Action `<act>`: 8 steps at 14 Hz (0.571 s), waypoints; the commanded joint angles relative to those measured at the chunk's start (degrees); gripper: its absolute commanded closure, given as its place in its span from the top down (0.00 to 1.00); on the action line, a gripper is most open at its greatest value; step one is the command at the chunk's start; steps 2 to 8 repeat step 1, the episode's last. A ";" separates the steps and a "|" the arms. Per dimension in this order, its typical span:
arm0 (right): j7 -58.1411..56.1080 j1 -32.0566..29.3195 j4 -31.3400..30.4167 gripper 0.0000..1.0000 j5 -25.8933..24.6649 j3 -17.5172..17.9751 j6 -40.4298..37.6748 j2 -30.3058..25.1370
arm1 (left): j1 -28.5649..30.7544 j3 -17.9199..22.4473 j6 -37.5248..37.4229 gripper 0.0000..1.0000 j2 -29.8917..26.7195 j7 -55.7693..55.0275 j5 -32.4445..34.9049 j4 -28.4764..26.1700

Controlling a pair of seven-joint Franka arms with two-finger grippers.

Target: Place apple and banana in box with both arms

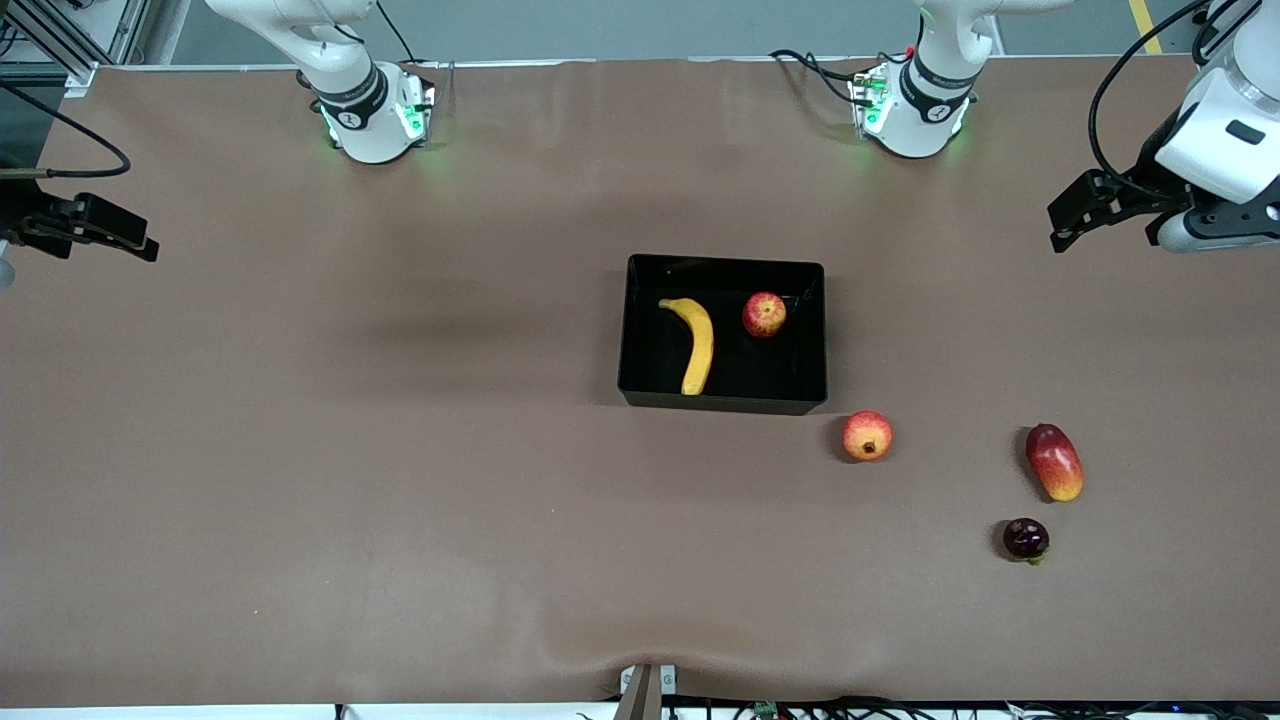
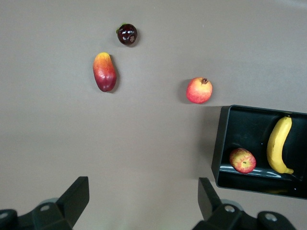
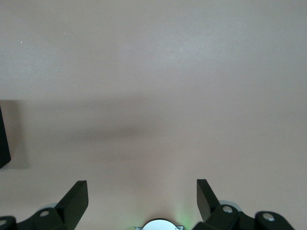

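Observation:
The black box (image 1: 720,263) stands mid-table. The yellow banana (image 1: 698,345) and the red apple (image 1: 764,314) lie inside it, side by side and apart. My left gripper (image 1: 1062,225) hangs open and empty over the table toward the left arm's end; its wrist view shows the box (image 2: 221,143), the apple (image 2: 242,160) and the banana (image 2: 278,146) off to one side of the open gripper (image 2: 143,196). My right gripper (image 1: 135,243) hangs open and empty over the table toward the right arm's end. Its wrist view shows the gripper (image 3: 142,196) over bare table and a box corner (image 3: 2,143).
An orange-red round fruit (image 1: 867,436) lies just outside the box, nearer the front camera. A red-yellow mango (image 1: 1054,461) and a small dark fruit (image 1: 1026,538) lie toward the left arm's end. All three fruits show in the left wrist view too.

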 commanded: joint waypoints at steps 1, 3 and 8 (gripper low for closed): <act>0.17 -0.08 -0.11 1.00 0.53 0.00 0.14 -0.33 | 0.01 0.35 -0.85 1.00 0.14 1.23 -0.97 0.16; 0.17 -0.08 -0.11 1.00 0.53 0.00 0.14 -0.33 | 0.01 0.35 -0.85 1.00 0.14 1.23 -0.97 0.16; 0.17 -0.08 -0.11 1.00 0.53 0.00 0.14 -0.33 | 0.01 0.35 -0.85 1.00 0.14 1.23 -0.97 0.16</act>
